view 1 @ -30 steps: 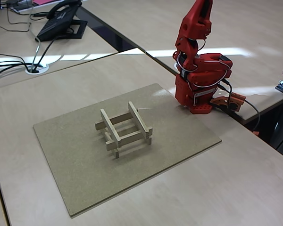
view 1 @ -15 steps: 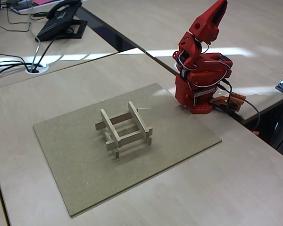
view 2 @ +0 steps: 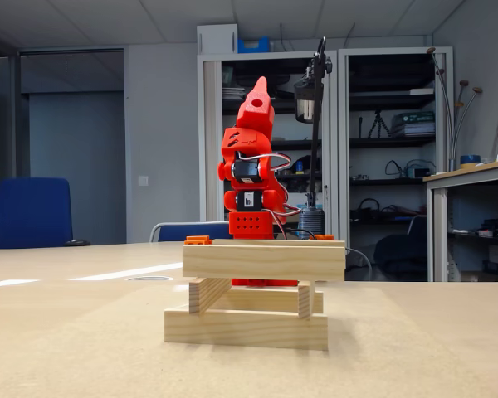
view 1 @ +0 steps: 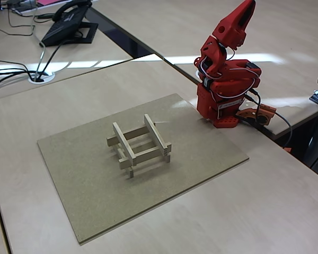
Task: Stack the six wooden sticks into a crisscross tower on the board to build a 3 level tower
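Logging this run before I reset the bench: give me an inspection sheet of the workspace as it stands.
Surface: tan board lying flat on a pale wood-look tabletop.
Job's things: crisscross tower stands three levels high near the board's middle, two sticks per level; looks square and stable.
Clutter: nothing seen on the board.
Gripper: red gripper raised, arm folded back over its base, away from the tower; jaws look shut, holding nothing.
Cables: wires at the arm's base; black cables into a desk grommet.
Surroundings: desk phone, blue chair, shelving cabinets.
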